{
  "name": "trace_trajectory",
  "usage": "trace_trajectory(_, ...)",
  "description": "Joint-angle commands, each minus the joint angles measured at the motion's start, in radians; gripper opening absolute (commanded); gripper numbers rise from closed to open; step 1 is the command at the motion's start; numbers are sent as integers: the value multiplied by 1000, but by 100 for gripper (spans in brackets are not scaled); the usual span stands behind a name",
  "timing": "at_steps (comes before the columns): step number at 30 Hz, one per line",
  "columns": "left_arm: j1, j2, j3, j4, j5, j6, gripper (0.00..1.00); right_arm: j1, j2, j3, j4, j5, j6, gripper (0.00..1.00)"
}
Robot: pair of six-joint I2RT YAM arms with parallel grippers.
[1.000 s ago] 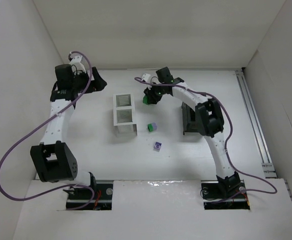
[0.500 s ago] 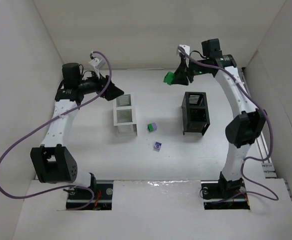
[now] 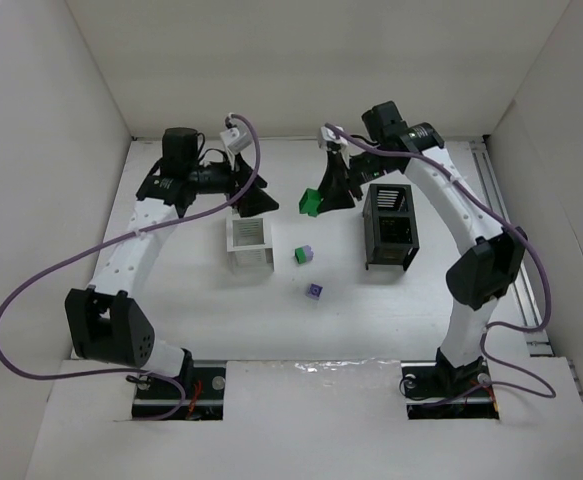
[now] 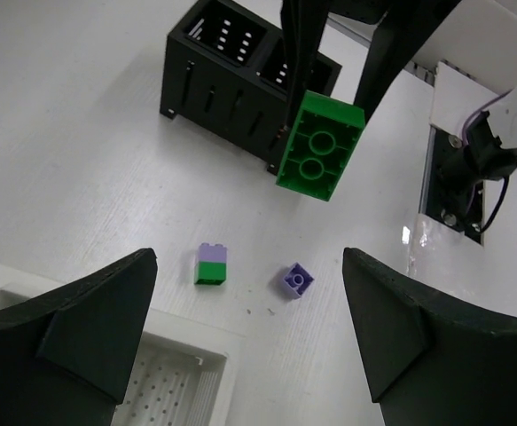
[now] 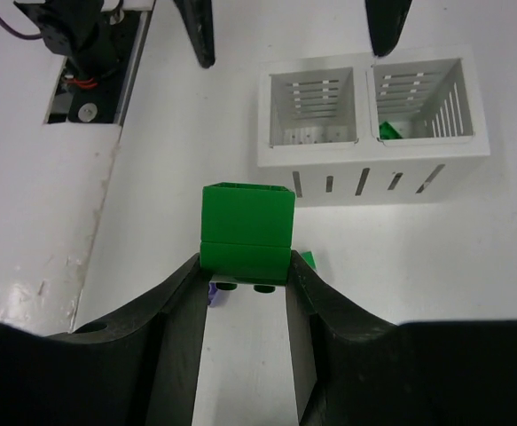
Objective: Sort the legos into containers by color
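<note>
My right gripper [image 3: 323, 198] is shut on a green lego [image 3: 312, 203] and holds it in the air between the white container [image 3: 248, 240] and the black container [image 3: 391, 228]. The brick also shows in the right wrist view [image 5: 246, 232] and the left wrist view [image 4: 320, 145]. My left gripper [image 3: 255, 192] is open and empty above the white container's far end. A stacked purple-and-green lego [image 3: 303, 255] and a small purple lego [image 3: 314, 292] lie on the table between the boxes. They also show in the left wrist view, the stacked one [image 4: 211, 264] and the purple one [image 4: 297, 280]. A green piece [image 5: 388, 130] lies in one white compartment.
White walls enclose the table on three sides. A metal rail [image 3: 506, 240] runs along the right edge. The arm bases [image 3: 161, 385] sit at the near edge. The white container [image 5: 373, 114] has two open compartments in the right wrist view.
My right gripper has risen with the green lego, over the gap between the boxes. My left gripper has moved right, over the white container.
</note>
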Motion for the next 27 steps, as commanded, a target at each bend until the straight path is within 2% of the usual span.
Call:
trace_trajectory(1, -34, -13, 39, -69, 64, 91, 82, 29, -46, 4, 2, -48, -29, 0)
trace_trajectory(4, -57, 11, 49, -153, 101, 154, 82, 53, -46, 30, 11, -39, -29, 0)
trace_trajectory(14, -75, 1, 49, -141, 110, 193, 82, 82, -15, 84, 11, -39, -19, 0)
trace_trajectory(19, -86, 1, 49, -141, 150, 239, 76, 91, 5, 84, 11, -39, -19, 0)
trace_trajectory(23, -86, -39, 20, -37, 159, 211, 75, 100, 14, 95, 11, -30, -19, 0)
trace_trajectory(27, -86, -50, -19, 52, 168, 112, 70, 109, 25, 115, 11, -30, -19, 0)
